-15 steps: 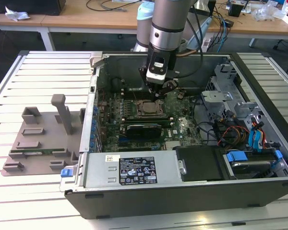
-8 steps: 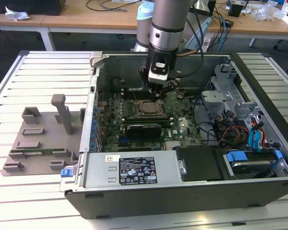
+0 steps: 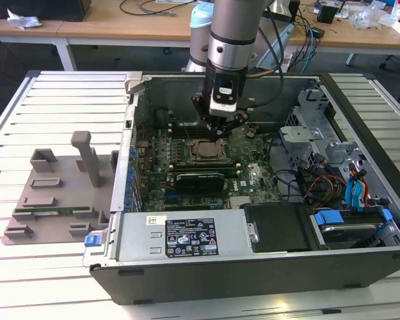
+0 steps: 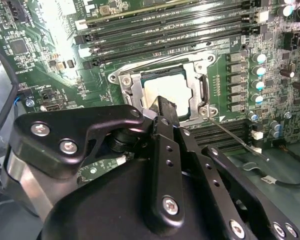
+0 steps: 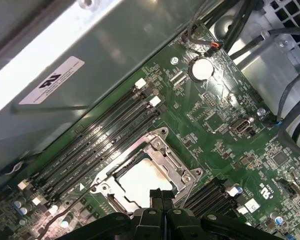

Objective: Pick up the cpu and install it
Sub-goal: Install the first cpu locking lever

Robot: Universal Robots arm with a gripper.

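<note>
The cpu [image 4: 169, 88] [image 5: 138, 181] lies flat inside the motherboard socket, silver top up, within the metal socket frame [image 4: 125, 80] [image 5: 157, 145]. My gripper [image 3: 221, 131] [image 4: 165, 106] [image 5: 161, 196] hangs just above the cpu, its black fingers pressed together with nothing between them. In the exterior view the socket [image 3: 203, 150] sits right under and slightly to the left of the gripper, in the middle of the open computer case [image 3: 187, 280].
Memory slots [image 5: 100, 140] run beside the socket. A thin socket lever [image 4: 237, 137] sticks out to one side. Cables and drive bays [image 3: 340, 180] fill the case at the exterior view's right. A grey plastic holder tray [image 3: 53, 193] lies on the slatted table [image 3: 27, 267] at the left.
</note>
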